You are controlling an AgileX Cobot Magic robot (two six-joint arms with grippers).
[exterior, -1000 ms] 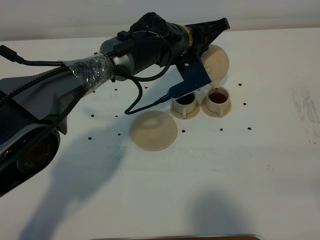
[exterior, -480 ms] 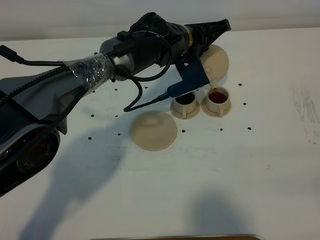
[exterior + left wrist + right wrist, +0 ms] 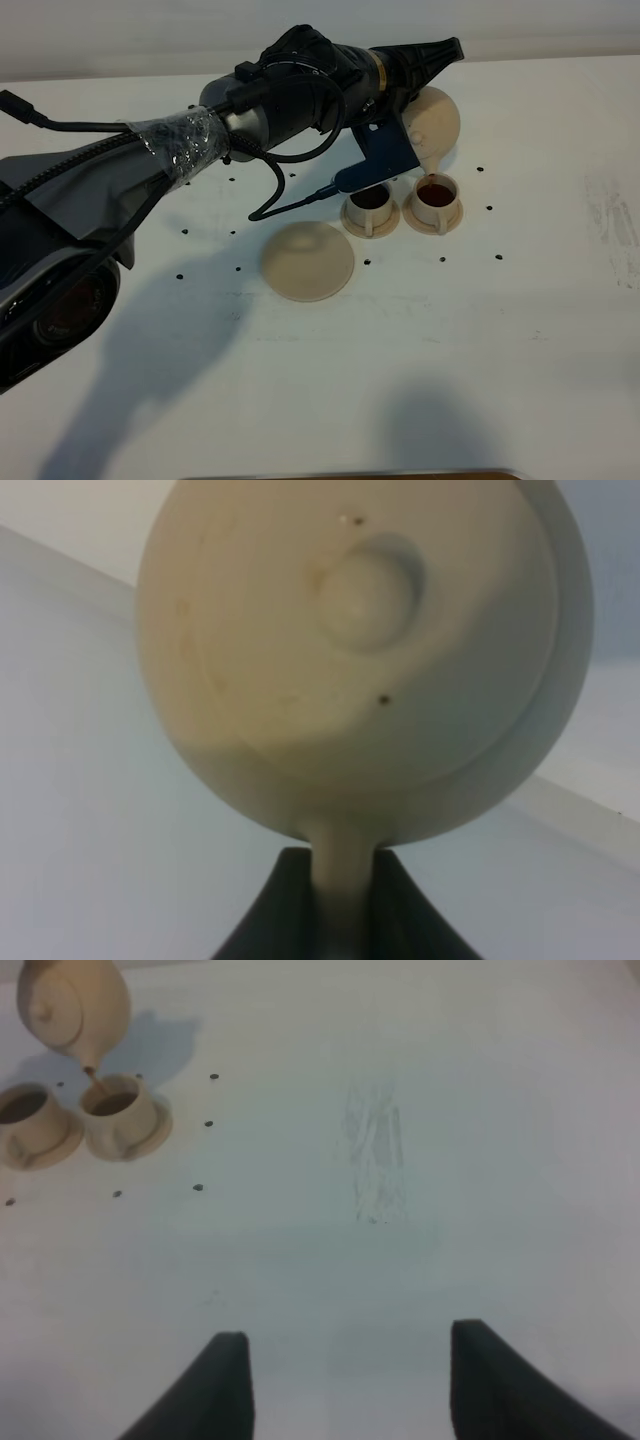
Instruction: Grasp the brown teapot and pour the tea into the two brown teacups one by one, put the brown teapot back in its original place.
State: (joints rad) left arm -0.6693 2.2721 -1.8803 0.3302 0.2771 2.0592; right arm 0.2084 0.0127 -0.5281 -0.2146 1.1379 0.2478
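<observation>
Large saucer (image 3: 307, 260) lies flat mid-worktop (image 3: 500, 330). Just beside it, toward the far edge: left teacup (image 3: 371, 205) on its small saucer, dark tea inside. Left claw (image 3: 338, 880) clenched on the loop handle of the brown teapot (image 3: 432, 125). The pot hangs tilted beyond the claw tips near the far edge, spout down over the right teacup (image 3: 434, 197), a thin stream falling in. Right claw (image 3: 350, 1380) spread, gripping nothing, well apart from the cups.

Robot lab bench — plain white tabletop (image 3: 520, 340), black marker dots (image 3: 489, 208), cabled arm (image 3: 280, 100)
</observation>
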